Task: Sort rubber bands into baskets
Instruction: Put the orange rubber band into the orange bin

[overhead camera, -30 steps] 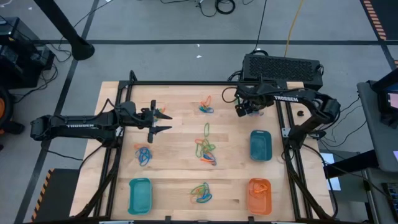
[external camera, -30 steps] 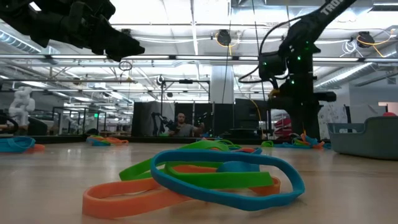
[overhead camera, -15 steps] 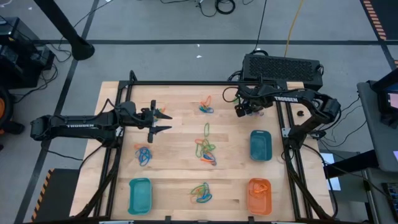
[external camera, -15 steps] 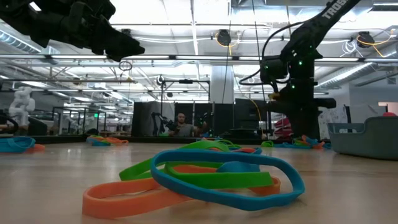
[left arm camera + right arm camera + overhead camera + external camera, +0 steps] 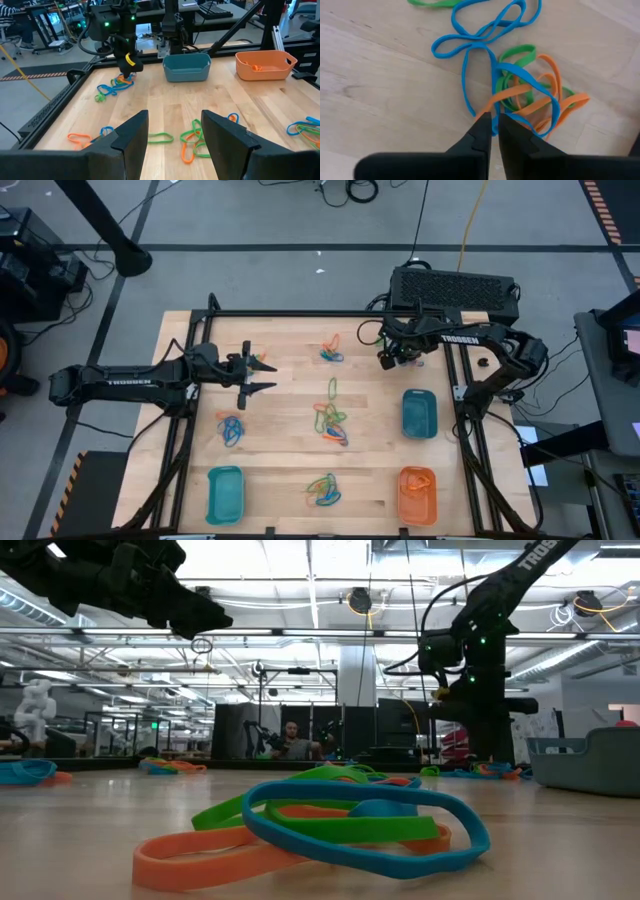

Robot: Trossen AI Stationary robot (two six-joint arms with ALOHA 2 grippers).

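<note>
Rubber bands in orange, green and blue lie in several small heaps on the wooden table. There is one heap at the far middle (image 5: 331,351), one at the centre (image 5: 333,420), one at the left (image 5: 232,430) and one at the near middle (image 5: 322,490). My right gripper (image 5: 493,125) is down over the far heap (image 5: 520,90), its fingers closed on a blue band. My left gripper (image 5: 262,375) hangs open and empty above the table's left part. Two teal baskets (image 5: 225,492) (image 5: 419,413) and one orange basket (image 5: 417,493) stand on the table. My right gripper has one strand of a blue band (image 5: 493,107) pinched between its two fingertips, at the edge of the far heap. The fingers come from above, pointing down. The band still lies on the table, tangled with orange and green bands.
The orange basket (image 5: 262,65) holds an orange band. A few loose bands (image 5: 262,360) lie below my left gripper. A black metal frame (image 5: 300,314) runs round the table. Bare wood lies between the heaps.
My right gripper has gone down a little toward the far heap of bands.
</note>
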